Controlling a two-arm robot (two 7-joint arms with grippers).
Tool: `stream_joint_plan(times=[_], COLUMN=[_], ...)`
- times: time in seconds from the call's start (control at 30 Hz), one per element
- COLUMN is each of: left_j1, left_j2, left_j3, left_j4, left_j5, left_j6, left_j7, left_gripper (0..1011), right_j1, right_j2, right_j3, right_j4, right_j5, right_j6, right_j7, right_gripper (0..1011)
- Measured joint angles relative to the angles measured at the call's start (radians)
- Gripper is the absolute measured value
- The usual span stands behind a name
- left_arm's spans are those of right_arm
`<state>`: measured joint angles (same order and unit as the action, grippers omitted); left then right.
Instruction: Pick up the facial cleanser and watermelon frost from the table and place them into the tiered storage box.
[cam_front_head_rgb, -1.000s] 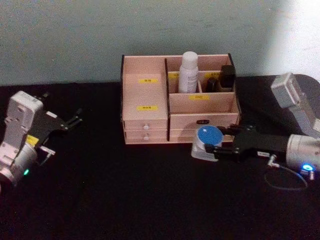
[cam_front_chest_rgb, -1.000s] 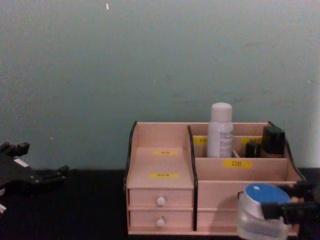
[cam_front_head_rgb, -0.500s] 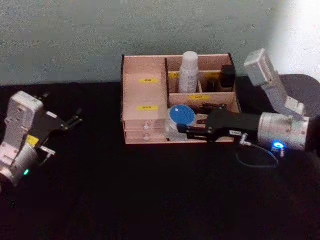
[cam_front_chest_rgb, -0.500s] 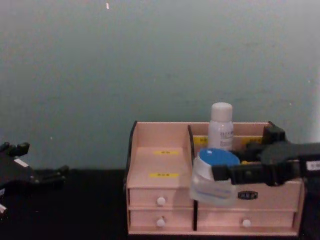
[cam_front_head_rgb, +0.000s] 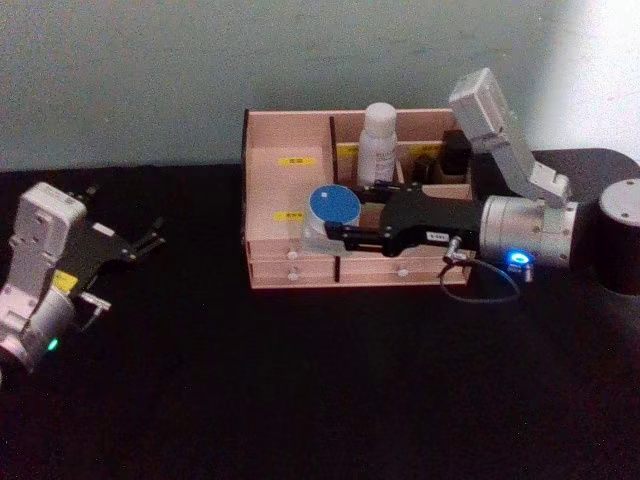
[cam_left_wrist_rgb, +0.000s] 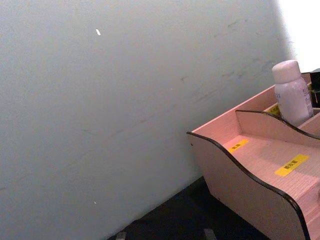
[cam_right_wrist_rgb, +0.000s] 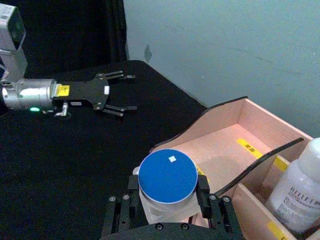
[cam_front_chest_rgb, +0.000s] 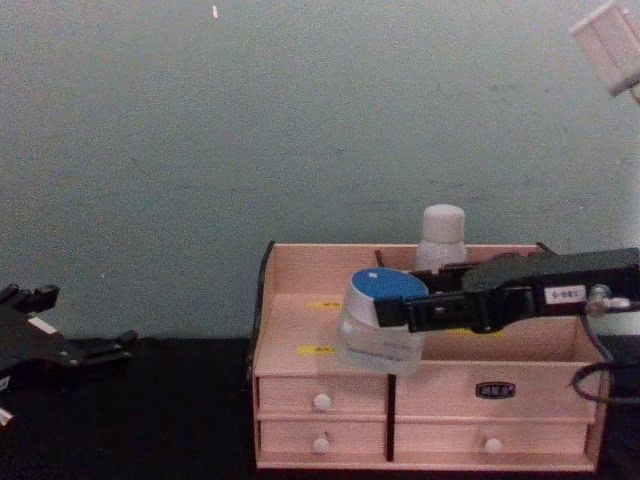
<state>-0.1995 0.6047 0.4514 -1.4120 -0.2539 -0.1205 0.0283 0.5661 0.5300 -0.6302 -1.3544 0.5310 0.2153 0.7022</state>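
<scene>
Right gripper (cam_front_head_rgb: 345, 232) clamps the blue-lidded jar (cam_front_head_rgb: 332, 205) by smooth, likely slippery, rigid sides above the tiered storage box (cam_front_head_rgb: 288, 126), 9 o'clock section; left gripper (cam_right_wrist_rgb: 125, 93) parked, fingers spread.

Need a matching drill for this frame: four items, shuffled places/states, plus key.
1. blue-lidded jar
2. white bottle
3. left gripper
4. drawers

A. shut, at the storage box front
B. open, parked at the table's left
C. upright in a back compartment
D. clamped in the right gripper above the box's left steps

Pairs: 1-D, 2-C, 3-B, 4-A
</scene>
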Motion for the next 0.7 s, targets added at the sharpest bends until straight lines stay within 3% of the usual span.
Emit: stream_joint_plan(times=[0.7], left_j1=[0.0], left_j2=[0.0], left_j3=[0.0], left_j4=[0.0], left_j5=[0.0], left_j6=[0.0], left_j7=[0.0], left_gripper=[1001], right_j1=[0.115], right_j2=[-0.141], right_j3=[-0.038], right_j4=[0.189], right_j5=[-0.041], right_j6=[0.001], right_j7=[-0.037], right_gripper=[700])
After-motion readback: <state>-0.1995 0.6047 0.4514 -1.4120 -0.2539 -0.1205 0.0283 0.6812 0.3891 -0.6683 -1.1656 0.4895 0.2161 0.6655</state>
